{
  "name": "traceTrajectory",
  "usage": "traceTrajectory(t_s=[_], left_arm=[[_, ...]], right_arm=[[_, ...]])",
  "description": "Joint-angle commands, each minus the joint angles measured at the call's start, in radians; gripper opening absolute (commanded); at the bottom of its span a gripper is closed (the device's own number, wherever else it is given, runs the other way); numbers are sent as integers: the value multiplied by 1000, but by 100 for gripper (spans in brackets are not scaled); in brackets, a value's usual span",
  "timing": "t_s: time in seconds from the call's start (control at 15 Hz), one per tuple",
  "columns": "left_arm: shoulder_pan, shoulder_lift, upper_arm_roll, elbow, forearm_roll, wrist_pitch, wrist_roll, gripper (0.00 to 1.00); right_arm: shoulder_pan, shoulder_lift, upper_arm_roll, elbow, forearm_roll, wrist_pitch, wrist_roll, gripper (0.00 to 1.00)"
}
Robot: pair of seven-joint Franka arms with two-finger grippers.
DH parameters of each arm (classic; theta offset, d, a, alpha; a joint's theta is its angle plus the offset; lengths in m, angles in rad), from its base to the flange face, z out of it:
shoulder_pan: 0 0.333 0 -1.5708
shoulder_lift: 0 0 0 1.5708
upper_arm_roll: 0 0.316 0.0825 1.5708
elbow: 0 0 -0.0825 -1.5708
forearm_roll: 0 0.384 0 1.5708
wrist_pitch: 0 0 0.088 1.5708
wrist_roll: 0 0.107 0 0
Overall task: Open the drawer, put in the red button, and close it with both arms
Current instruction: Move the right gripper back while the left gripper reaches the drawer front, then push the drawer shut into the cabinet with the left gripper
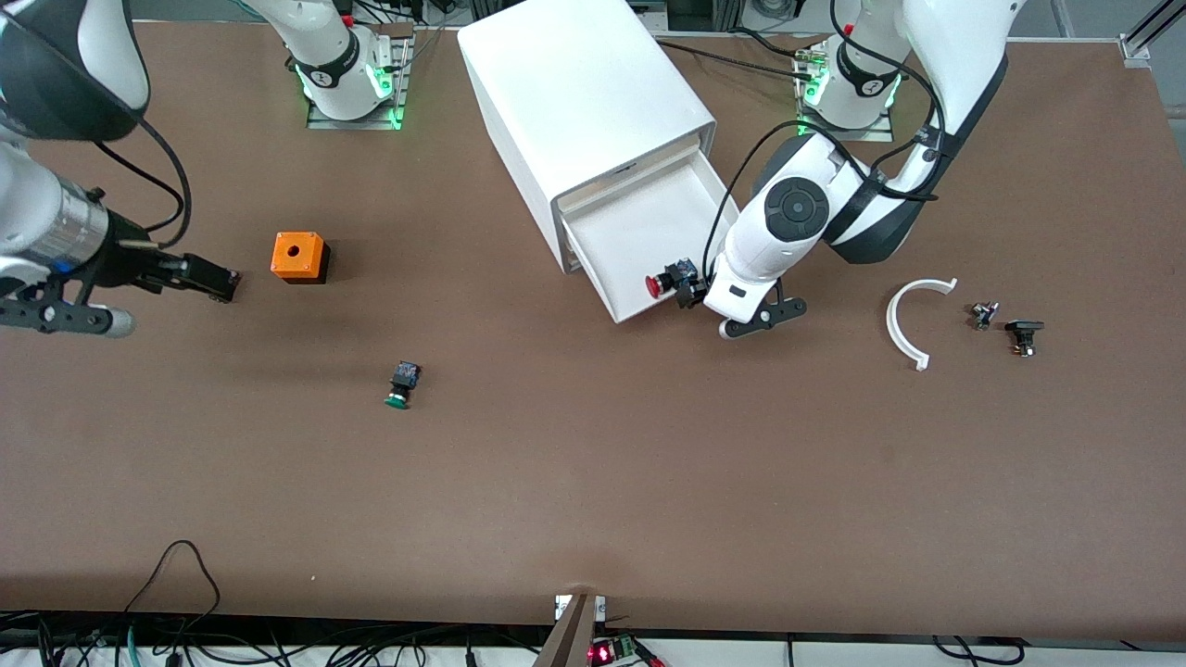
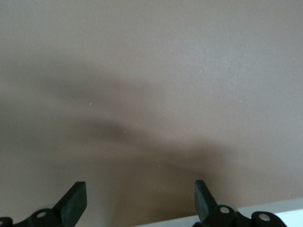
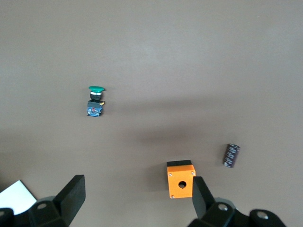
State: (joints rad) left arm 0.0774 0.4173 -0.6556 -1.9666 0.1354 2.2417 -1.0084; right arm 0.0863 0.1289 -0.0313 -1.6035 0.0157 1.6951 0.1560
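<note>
The white cabinet (image 1: 579, 93) stands near the arms' bases with one drawer (image 1: 639, 222) pulled out. The red button (image 1: 660, 283) lies on its side in the drawer, at its front edge. My left gripper (image 1: 687, 295) is right beside the button at that edge. In the left wrist view the left gripper (image 2: 140, 191) is open and empty, and the button is out of view. My right gripper (image 1: 222, 281) is moving up in the air at the right arm's end of the table. In the right wrist view the right gripper (image 3: 137, 187) is open and empty.
An orange box (image 1: 299, 257) with a hole sits beside the right gripper, also in the right wrist view (image 3: 180, 179). A green-capped button (image 1: 402, 383) lies nearer the front camera. A white curved piece (image 1: 913, 320) and two small dark parts (image 1: 984, 315) (image 1: 1024, 335) lie toward the left arm's end.
</note>
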Motion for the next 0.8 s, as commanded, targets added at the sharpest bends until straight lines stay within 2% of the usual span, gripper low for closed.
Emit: traceTrajectory(t_s=[0.0,0.73], left_arm=[[12,-31,-27,-46,-10,27,-44,100],[15,-34,-168,-110,-10,29,-150,100]], right_arm=[[6,-100,-3,-76,-34,14,-21,100],[1,-92,-7,-18,-29,-3,-22,100]])
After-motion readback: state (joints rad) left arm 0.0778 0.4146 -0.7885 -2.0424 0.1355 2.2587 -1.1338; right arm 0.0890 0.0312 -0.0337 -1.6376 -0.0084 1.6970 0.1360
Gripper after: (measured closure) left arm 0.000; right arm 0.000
